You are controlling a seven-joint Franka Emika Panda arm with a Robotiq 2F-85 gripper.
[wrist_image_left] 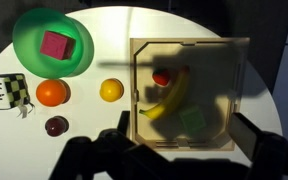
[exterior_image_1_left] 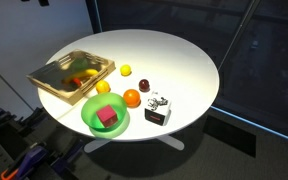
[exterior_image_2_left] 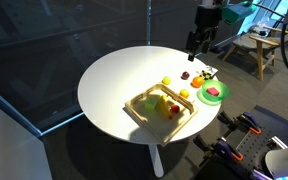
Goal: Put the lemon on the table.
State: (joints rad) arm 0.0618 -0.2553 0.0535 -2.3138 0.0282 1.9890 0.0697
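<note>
The lemon (exterior_image_1_left: 125, 70) (exterior_image_2_left: 167, 80) is a small yellow fruit lying on the white round table (exterior_image_1_left: 174, 60) (exterior_image_2_left: 114, 80) (wrist_image_left: 99, 25), just off the wooden tray's corner. In the wrist view it is hidden behind my gripper. A slightly bigger yellow fruit (exterior_image_1_left: 103, 87) (exterior_image_2_left: 183, 93) (wrist_image_left: 111, 90) lies between the tray and the orange ball (exterior_image_1_left: 132, 97) (wrist_image_left: 52, 93). My gripper (exterior_image_2_left: 199, 42) (wrist_image_left: 184, 140) is open and empty, high above the table, looking down on the tray's near edge.
The wooden tray (exterior_image_1_left: 46, 75) (exterior_image_2_left: 134, 108) (wrist_image_left: 239, 70) holds a banana (wrist_image_left: 169, 98), a red piece and a green block. A green bowl (exterior_image_1_left: 89, 120) (wrist_image_left: 24, 45) holds a red cube. A dark plum (wrist_image_left: 56, 125) and a checkered box (exterior_image_1_left: 158, 112) (wrist_image_left: 4, 92) lie nearby.
</note>
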